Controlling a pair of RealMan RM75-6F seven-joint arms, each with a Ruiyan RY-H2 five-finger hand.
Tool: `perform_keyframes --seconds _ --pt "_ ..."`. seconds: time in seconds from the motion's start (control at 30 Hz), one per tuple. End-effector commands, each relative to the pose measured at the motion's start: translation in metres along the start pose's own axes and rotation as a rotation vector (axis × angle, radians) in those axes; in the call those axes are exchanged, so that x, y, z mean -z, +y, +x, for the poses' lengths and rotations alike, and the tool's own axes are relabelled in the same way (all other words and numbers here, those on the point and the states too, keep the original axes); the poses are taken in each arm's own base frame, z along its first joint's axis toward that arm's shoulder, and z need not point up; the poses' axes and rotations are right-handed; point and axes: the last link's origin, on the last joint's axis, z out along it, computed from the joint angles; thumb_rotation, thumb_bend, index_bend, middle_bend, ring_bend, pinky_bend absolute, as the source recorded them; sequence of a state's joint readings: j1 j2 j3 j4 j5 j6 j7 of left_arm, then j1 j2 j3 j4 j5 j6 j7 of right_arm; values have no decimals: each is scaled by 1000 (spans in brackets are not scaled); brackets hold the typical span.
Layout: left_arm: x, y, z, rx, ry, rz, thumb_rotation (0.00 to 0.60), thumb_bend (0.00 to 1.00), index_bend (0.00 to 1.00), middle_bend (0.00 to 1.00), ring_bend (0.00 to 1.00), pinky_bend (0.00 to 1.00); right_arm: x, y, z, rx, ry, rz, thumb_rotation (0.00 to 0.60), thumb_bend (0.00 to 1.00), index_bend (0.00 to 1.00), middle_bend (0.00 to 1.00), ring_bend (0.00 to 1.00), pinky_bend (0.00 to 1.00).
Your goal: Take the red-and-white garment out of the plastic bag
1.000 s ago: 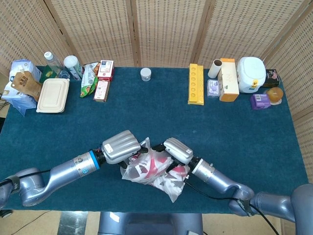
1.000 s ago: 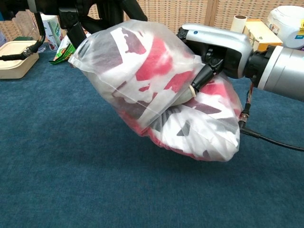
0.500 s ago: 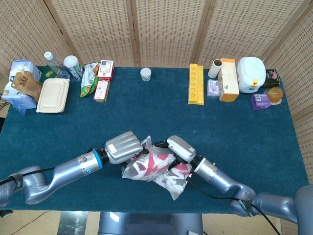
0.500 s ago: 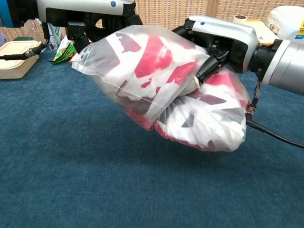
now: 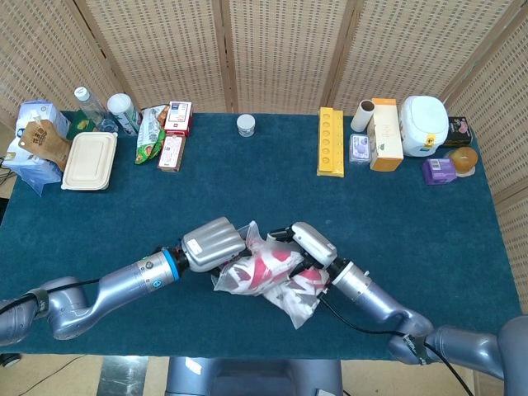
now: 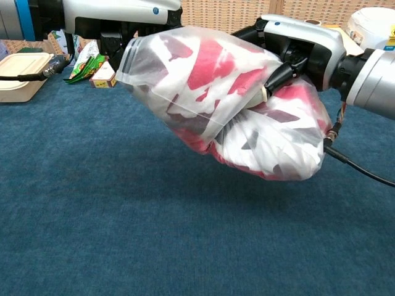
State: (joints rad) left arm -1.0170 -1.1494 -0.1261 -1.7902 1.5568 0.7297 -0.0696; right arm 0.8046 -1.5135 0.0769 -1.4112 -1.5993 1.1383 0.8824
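A clear plastic bag [image 5: 247, 272] [image 6: 179, 80] with the red-and-white garment [image 5: 285, 276] [image 6: 271, 142] inside hangs above the blue table near its front edge. My left hand [image 5: 213, 242] [image 6: 120, 18] grips the bag's left upper end. From the other side my right hand [image 5: 312, 245] [image 6: 296, 49] grips the bag's middle from outside, through the plastic. Part of the garment bulges out at the lower right, still wrapped in plastic film.
Along the table's back edge stand a food container [image 5: 89, 161], bottles [image 5: 122, 111], snack packs [image 5: 162, 132], a small jar [image 5: 246, 124], a yellow tray [image 5: 331, 141], boxes [image 5: 385, 134] and a white appliance [image 5: 424, 124]. Blue tabletop [image 5: 396, 231] surrounds the hands.
Both hands have shifted to the right with the bag and lifted it slightly. The bag has tilted a little, and the grips look the same.
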Motion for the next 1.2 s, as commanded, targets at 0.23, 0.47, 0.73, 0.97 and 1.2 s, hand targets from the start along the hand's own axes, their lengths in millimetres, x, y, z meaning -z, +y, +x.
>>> perform_keyframes --seconds 0.23,0.47,0.73,0.97,1.2 --pt "5 -10 0 18 11 32 600 478 801 1000 1000 1000 0 5 -3 12 -10 -23 600 160 936 994 1000 1000" --pt "14 -20 1 5 23 62 600 491 802 1000 1000 1000 6 3 -4 44 -25 -18 600 159 936 994 1000 1000" --pt "13 -21 5 -6 39 60 600 509 801 1000 1000 1000 11 0 -8 71 -44 -14 600 159 936 994 1000 1000" --pt "13 -19 8 -26 61 53 600 523 790 1000 1000 1000 13 1 -8 81 -46 -17 600 158 936 994 1000 1000" --pt "12 -18 8 -31 60 50 600 535 742 1000 1000 1000 16 -2 -9 89 -51 -9 600 159 936 994 1000 1000"
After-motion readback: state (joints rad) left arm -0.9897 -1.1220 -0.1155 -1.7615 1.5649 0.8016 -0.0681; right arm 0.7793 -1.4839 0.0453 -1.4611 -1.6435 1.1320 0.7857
